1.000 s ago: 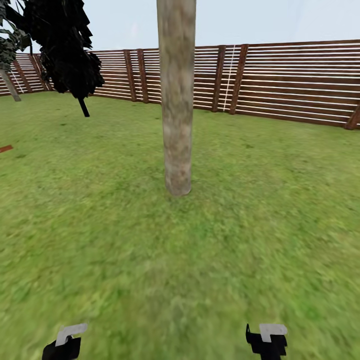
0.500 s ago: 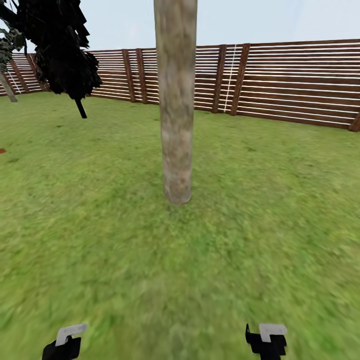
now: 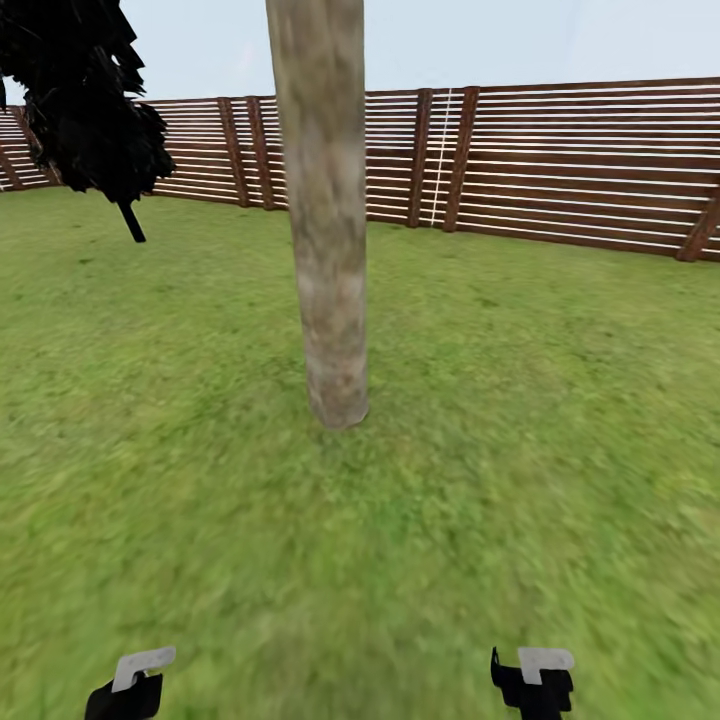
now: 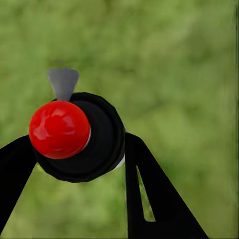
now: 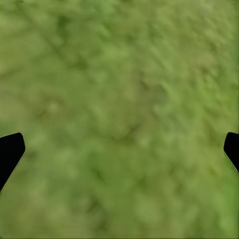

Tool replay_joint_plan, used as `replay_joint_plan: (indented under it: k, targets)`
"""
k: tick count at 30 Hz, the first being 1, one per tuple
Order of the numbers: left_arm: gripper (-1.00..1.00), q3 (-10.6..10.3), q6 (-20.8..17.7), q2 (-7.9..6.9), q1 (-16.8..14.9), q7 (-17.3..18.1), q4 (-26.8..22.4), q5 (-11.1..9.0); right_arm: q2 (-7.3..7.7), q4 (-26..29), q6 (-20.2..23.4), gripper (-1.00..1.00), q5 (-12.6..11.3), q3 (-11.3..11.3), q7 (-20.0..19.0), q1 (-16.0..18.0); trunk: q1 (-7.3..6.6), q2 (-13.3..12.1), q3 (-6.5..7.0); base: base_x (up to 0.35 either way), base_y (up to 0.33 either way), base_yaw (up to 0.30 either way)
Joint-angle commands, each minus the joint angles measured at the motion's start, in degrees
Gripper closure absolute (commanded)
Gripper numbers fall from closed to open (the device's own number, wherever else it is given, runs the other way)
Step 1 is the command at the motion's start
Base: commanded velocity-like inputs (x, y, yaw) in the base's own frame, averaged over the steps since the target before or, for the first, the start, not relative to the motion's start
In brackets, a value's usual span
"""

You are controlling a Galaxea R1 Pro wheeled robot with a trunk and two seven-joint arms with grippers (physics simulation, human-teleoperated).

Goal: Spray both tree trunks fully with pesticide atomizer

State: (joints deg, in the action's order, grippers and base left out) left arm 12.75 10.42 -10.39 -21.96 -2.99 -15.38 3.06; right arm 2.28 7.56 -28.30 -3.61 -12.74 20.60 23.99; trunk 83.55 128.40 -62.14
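A green lawn (image 3: 520, 420) spread across the garden, closed at the back by a brown fence (image 3: 590, 160) of horizontal slats under a pale sky.

In the left wrist view the left hand (image 4: 74, 164) was clamped on the pesticide atomizer (image 4: 87, 137): a round black body with a glossy red knob (image 4: 59, 129) on top and a small grey nozzle tip (image 4: 63, 82) poking out past it, the black fingers (image 4: 149, 194) pressed against its sides, blurred grass behind. In the head view that hand (image 3: 128, 685) sat at the lower edge, a grey-white piece on a black one. The right hand (image 3: 533, 680) showed at the lower edge on the other side; in the right wrist view its two dark fingertips (image 5: 10, 152) stood well apart at the picture's opposite sides with nothing but grass between them, so it was open and empty.

Ahead of both hands, slightly towards the left one, a thick tree trunk (image 3: 325, 220) of mottled grey-brown bark rose straight out of the lawn, bare all the way up and out of the picture. Farther back on the left, near the fence, stood a dark-leaved bush (image 3: 85, 95) on a thin stem.
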Motion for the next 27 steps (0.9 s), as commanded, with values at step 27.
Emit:
replay_joint_plan:
  k: [27]
  targets:
    - [1.0,-0.62,0.14,0.22,-0.23,0.84,-1.17,0.35,0.25,0.22,0.0,-1.0,-0.17,0.4,0.14,0.0,0.0,0.0,0.0,0.255,-0.106,0.0]
